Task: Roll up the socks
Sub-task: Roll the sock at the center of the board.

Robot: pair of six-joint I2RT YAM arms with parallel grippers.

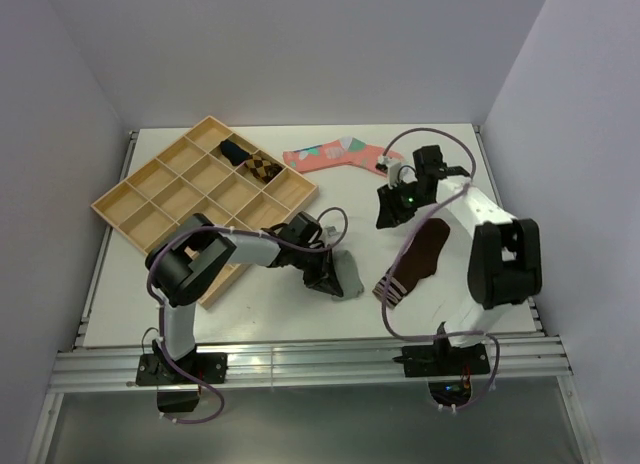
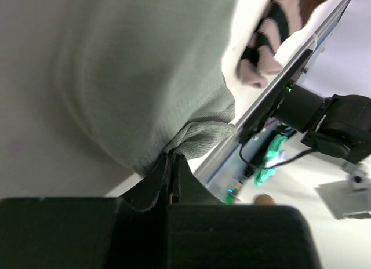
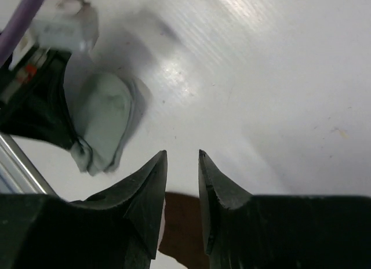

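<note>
Left gripper (image 2: 173,159) pinched shut on grey sock (image 2: 127,77), just right of tray (image 1: 185,197). Right gripper (image 3: 182,159) part-spread, empty. Brown sock (image 1: 422,259) farther right, just nearward of right gripper, axis diagonal.

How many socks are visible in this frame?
5: grey sock in the left end effector; brown striped-cuff sock to its right; pink patterned sock at the back; dark sock and checkered sock in the wooden tray. Others may be hidden.
</note>
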